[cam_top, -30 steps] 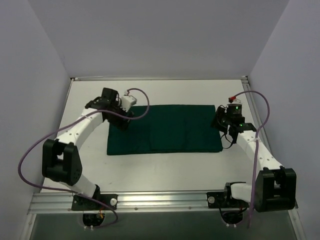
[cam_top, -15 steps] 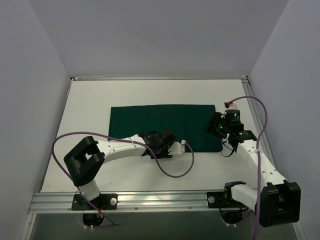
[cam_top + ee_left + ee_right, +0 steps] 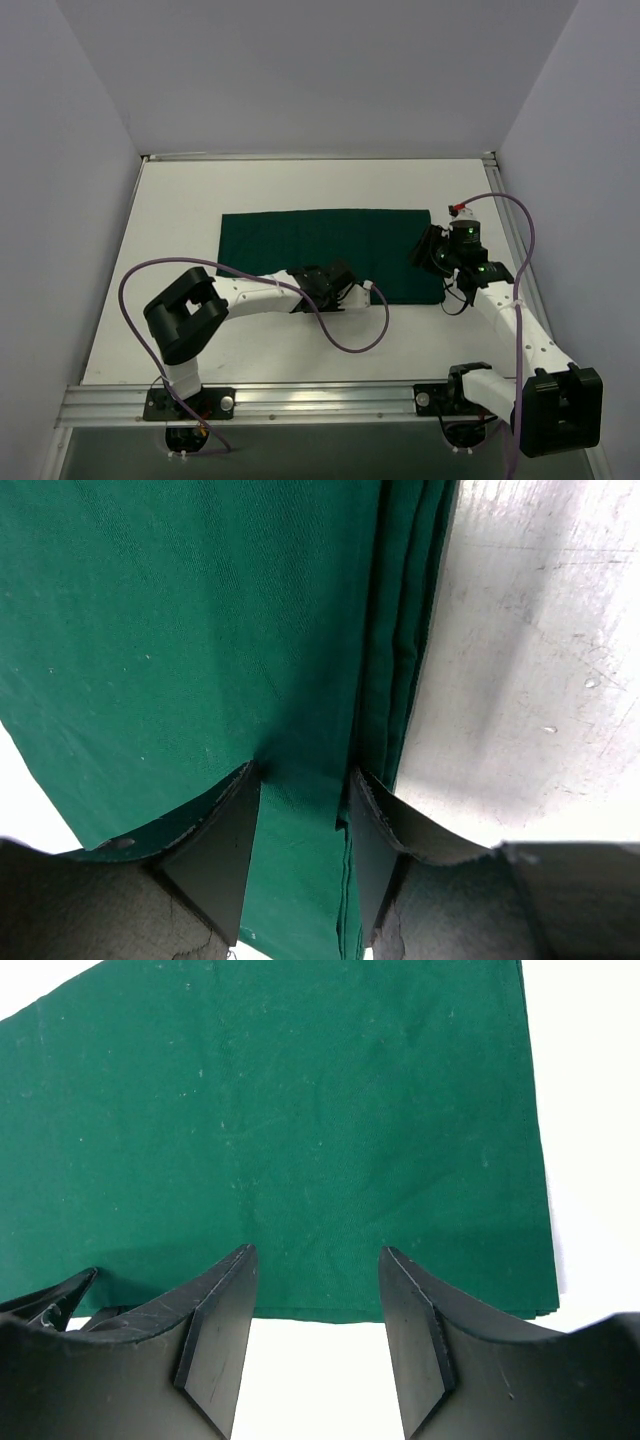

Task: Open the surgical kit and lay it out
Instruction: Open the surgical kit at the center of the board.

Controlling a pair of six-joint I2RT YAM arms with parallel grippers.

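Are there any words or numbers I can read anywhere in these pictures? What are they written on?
None. No words, numbers, labels or signs can be read in any view. The dark green cloth drape is plain, and the white table bears no print.

Your flat white tabletop (image 3: 300, 185) sits between plain pale lavender walls (image 3: 300, 70), with a silver aluminium rail (image 3: 320, 402) along its near edge.
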